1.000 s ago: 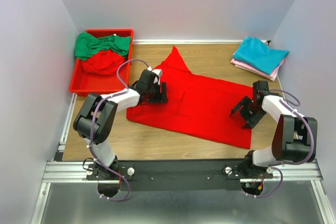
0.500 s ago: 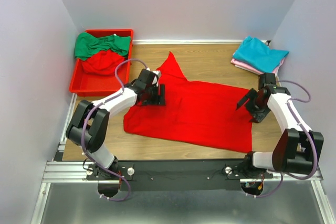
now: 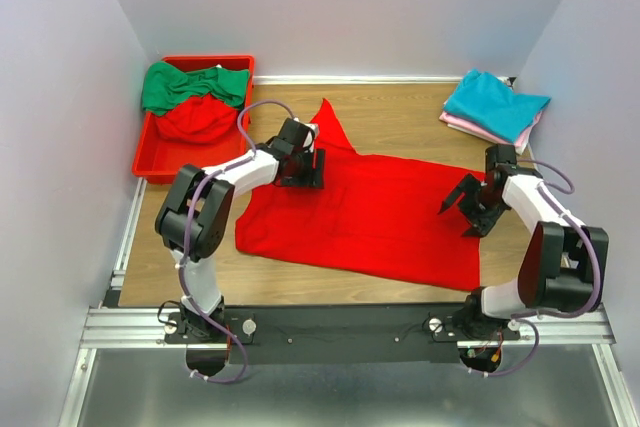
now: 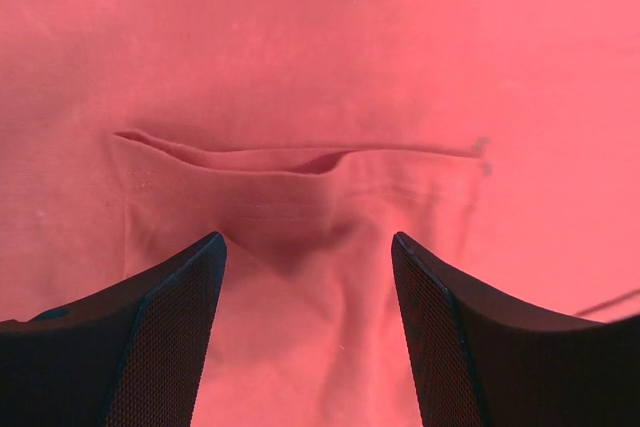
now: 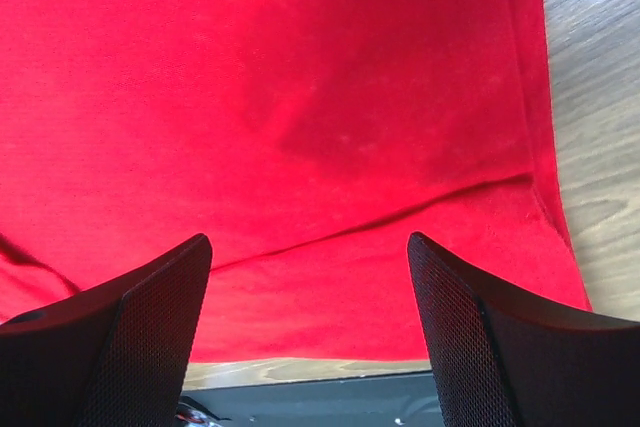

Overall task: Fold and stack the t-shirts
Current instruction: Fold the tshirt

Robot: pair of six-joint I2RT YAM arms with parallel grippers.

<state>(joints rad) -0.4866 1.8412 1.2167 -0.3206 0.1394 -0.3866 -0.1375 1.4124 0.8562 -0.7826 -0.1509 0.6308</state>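
Observation:
A bright red t-shirt lies spread flat on the wooden table, one sleeve pointing to the back. My left gripper is open and empty, low over the shirt's back left part. In the left wrist view a stitched seam fold lies just ahead of its fingers. My right gripper is open and empty over the shirt's right side. In the right wrist view the red cloth fills the frame, its edge towards the table's near edge.
A red plastic bin at the back left holds a green t-shirt and another red t-shirt. A folded teal t-shirt lies on a pink one at the back right. Walls close in both sides.
My left gripper has stayed roughly in place over the shirt. My right gripper has stayed over the shirt's right side. The shirt's left part has shifted slightly.

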